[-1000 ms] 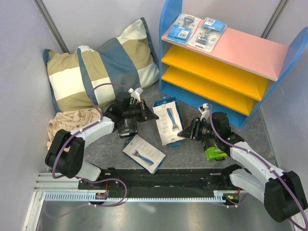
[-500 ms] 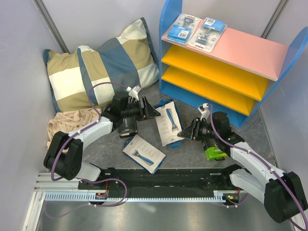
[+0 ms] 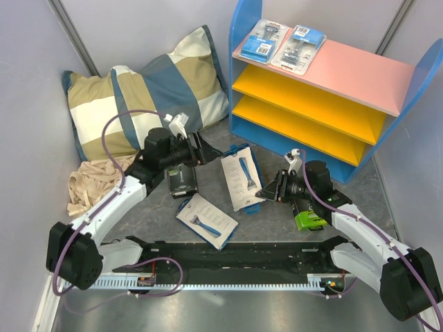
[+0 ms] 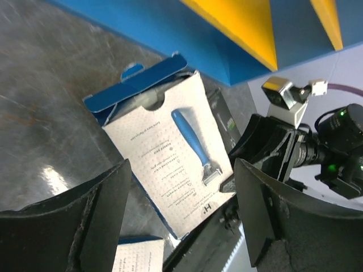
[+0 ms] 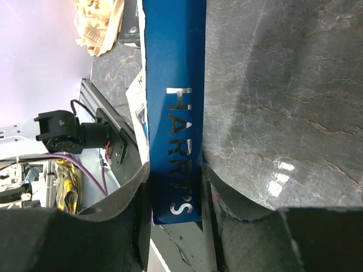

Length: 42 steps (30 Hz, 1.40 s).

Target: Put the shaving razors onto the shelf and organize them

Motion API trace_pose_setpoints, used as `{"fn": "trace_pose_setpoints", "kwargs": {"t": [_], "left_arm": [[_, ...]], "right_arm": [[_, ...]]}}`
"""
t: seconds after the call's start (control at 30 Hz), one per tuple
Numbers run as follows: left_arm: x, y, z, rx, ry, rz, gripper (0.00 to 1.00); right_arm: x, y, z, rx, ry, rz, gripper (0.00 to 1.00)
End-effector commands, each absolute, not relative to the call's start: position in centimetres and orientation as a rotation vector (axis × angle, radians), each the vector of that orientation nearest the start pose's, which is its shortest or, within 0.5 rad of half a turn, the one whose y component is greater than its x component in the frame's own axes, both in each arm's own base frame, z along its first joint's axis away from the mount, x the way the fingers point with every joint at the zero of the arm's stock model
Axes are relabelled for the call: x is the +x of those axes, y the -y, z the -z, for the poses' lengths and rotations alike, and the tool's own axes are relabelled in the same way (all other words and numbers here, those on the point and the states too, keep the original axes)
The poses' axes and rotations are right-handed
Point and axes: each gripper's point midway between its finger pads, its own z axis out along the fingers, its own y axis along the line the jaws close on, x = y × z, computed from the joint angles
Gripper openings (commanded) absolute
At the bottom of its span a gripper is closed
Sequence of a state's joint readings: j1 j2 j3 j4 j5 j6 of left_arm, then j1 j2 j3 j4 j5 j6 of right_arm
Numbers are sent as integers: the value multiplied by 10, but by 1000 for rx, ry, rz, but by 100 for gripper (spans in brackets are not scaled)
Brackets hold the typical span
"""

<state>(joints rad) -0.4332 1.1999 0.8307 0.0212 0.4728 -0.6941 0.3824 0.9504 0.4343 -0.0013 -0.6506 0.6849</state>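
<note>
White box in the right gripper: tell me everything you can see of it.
The white box is flat cardboard: a dotted white face picturing a blue razor, blue sides lettered HARRY'S, a blue hang tab at its far end. It sits tilted between the arms, near end raised. The right gripper clamps its near edge; the open left gripper is clear of it.

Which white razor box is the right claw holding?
The white box nearer the shelf: the right claw pinches its blue edge. The other white box lies flat, untouched.
</note>
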Motion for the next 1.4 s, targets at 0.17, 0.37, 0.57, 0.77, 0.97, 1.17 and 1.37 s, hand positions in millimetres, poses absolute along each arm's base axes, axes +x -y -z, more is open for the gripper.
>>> {"fn": "trace_pose_setpoints", "kwargs": {"t": [0.17,0.37,0.57,0.77,0.97,1.17,1.37], "left_arm": [[303,171,-274,8,-1912,676,80],[301,130,-269,-119,-1911,465,80],[305,138,-254,-106,-1964,479,80],[309,146,-245,-88,-1999,501,80],[310,148,-242,-88,-2004,510,80],[311,154,-238,-66,-2024,534,80],[310,159,-237,-49,-2034,561,79]], "right_arm": [[214,-226,-184,-198,-2102,-1310,28],[218,-231,-210,-235,-2048,-1335,27],[222,-237,-258,-298,-1941,-1373,27],[231,-239,-321,-331,-1801,-1369,27],[241,-238,-390,-340,-1650,-1337,27],[256,-236,-453,-320,-1539,-1289,29],[279,-233,-507,-279,-1444,-1236,30]]}}
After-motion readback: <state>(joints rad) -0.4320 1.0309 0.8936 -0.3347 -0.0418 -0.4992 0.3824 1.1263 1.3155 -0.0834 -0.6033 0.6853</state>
